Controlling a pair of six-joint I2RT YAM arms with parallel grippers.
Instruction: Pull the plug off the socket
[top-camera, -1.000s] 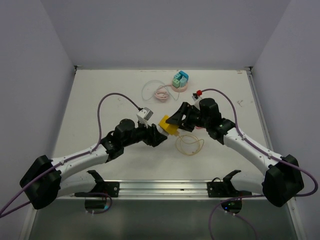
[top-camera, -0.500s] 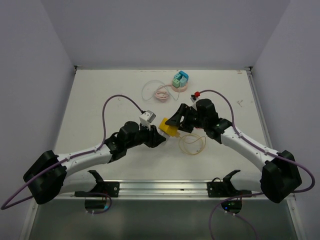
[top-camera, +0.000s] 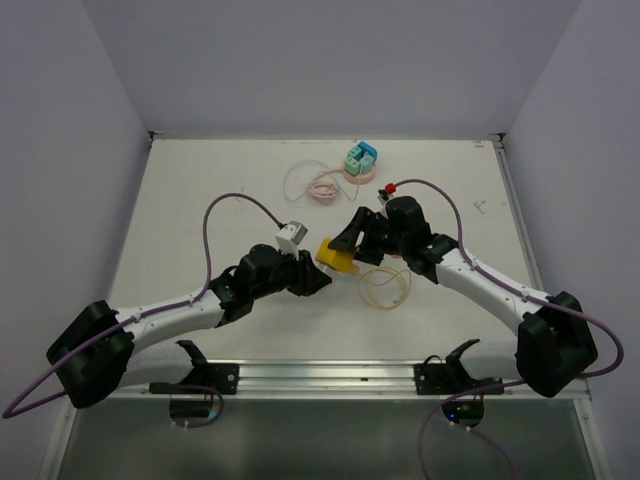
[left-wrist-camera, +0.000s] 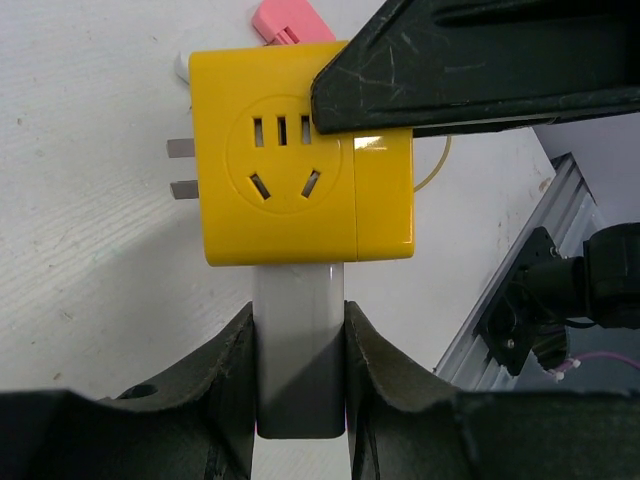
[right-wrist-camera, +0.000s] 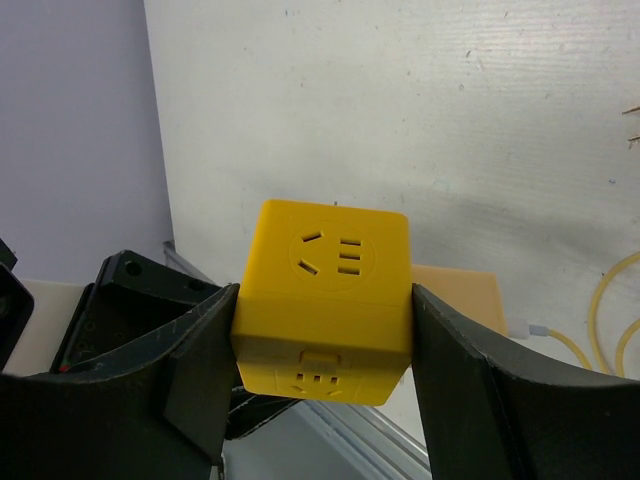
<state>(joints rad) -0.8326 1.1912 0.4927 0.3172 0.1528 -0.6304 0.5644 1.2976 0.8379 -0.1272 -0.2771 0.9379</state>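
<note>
Left wrist view: left end effector (left-wrist-camera: 298, 335) pinches the plug (left-wrist-camera: 298, 290), right end effector (right-wrist-camera: 322, 300) clamps the yellow socket (left-wrist-camera: 300, 150); both have drifted slightly, yet plug remains seated.

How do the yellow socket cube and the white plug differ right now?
Colour: socket cube yellow, plug white.
Shape: the cube is wide and blocky, the plug a narrow bar.
Grip: right gripper clamps the cube, left gripper clamps the plug.
Shared: both gripped, plug seated in the cube.

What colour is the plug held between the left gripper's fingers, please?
White to pale grey; the plug shows best in the left wrist view, in the yellow socket.
</note>
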